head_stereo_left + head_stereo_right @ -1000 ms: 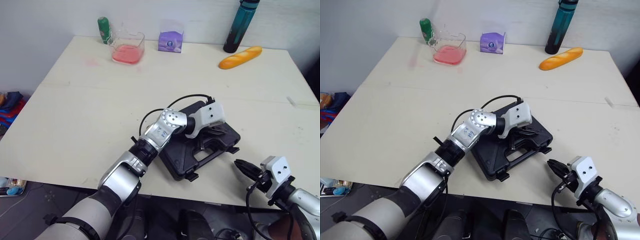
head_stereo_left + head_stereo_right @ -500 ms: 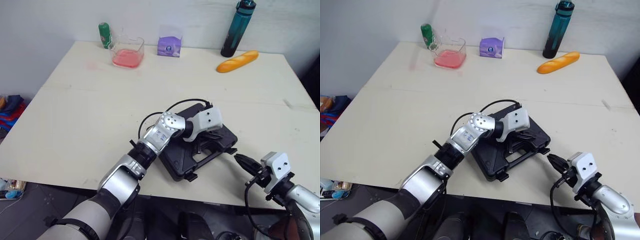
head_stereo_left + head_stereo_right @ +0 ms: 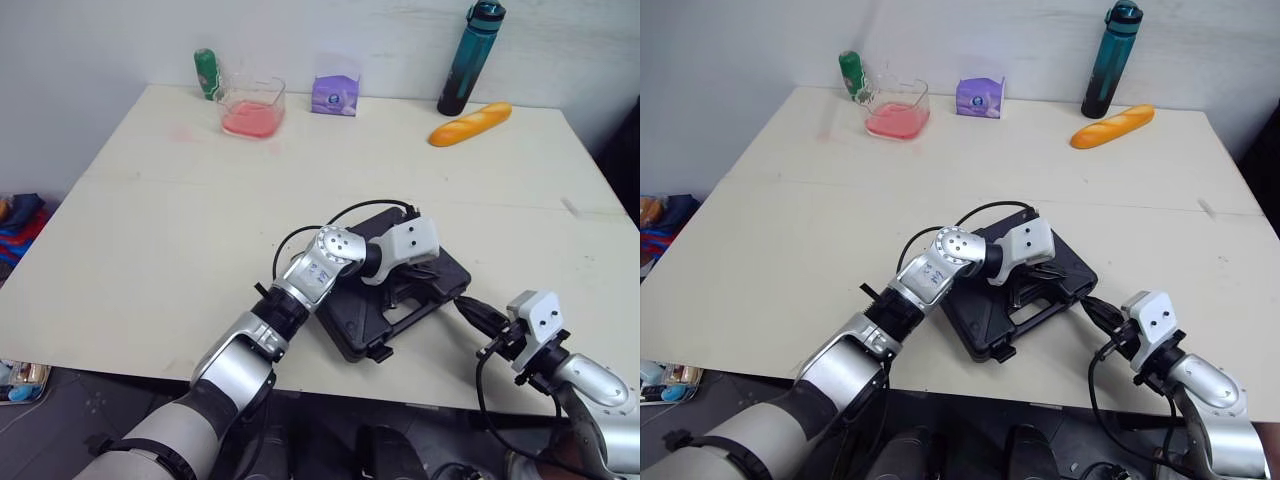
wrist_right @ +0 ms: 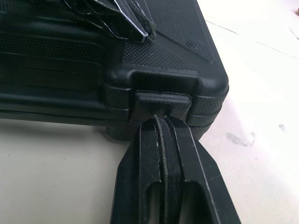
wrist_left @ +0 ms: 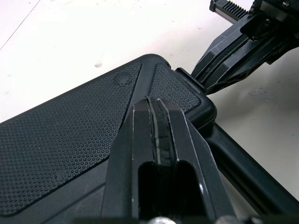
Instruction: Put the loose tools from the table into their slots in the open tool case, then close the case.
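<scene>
While left fingers [image 5: 138, 154] touch the case [image 3: 345, 322], bread [image 3: 470, 123] lies far off.

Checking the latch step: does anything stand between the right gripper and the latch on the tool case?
Nothing visible does. The right gripper, shut, points straight at the latch on the side of the tool case, its tip close up to it. The left gripper is over the top of the tool case, off that line.

Silver segmented arms [image 3: 300, 290], looped black cables [image 3: 370, 203], white wrist housings [image 3: 412, 240]; black left pincer [image 5: 156, 107] and right pincer [image 4: 161, 126] (both grey-lined inside).
</scene>
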{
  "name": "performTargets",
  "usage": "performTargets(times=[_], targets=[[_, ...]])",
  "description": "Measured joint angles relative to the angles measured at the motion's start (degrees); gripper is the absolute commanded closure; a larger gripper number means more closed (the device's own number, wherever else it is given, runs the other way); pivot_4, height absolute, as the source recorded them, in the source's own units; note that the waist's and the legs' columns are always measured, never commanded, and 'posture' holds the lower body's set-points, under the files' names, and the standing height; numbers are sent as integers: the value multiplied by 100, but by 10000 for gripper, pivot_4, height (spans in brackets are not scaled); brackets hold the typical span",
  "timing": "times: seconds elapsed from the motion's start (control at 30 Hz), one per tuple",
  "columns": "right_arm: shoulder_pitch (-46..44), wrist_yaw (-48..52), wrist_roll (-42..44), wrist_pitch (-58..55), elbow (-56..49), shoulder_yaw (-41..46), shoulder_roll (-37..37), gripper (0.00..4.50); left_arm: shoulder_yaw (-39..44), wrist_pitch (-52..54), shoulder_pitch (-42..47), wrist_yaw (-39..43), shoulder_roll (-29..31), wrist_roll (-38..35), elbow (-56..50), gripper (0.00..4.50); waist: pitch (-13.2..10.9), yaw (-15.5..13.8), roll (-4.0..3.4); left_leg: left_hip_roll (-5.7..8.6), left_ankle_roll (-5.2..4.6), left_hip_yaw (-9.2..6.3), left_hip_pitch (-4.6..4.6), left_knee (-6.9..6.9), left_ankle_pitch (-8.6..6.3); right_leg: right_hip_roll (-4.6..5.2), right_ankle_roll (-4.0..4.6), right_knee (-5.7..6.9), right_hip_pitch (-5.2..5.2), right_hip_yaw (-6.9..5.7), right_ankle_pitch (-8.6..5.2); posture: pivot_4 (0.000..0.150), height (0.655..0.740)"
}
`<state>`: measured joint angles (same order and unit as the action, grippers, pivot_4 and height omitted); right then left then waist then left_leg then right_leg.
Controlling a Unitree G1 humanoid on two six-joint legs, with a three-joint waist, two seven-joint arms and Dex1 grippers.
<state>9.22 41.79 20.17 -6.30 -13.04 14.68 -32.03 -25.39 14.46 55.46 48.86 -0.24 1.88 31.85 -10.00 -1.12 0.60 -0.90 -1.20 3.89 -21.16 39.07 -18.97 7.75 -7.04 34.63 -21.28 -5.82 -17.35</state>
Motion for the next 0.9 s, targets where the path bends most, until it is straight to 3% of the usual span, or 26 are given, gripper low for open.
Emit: performTargets(times=[0.73, 0.9], targets=[[-445, 150, -68, -459, 25, -174, -105, 45000, -108, 30, -62, -75, 148, 279, -196, 44759, 55, 131, 34, -30, -4, 2, 9, 0, -18, 9, 21, -12, 5, 1, 12, 1500, 7400], [-298, 333, -67, -316, -75, -74, -344, 45000, -30, -162, -336, 252, 365, 112, -891, 44759, 21, 94, -20, -31, 18, 4, -19, -2, -8, -5, 26, -14, -20, -4, 14, 1500, 7400]])
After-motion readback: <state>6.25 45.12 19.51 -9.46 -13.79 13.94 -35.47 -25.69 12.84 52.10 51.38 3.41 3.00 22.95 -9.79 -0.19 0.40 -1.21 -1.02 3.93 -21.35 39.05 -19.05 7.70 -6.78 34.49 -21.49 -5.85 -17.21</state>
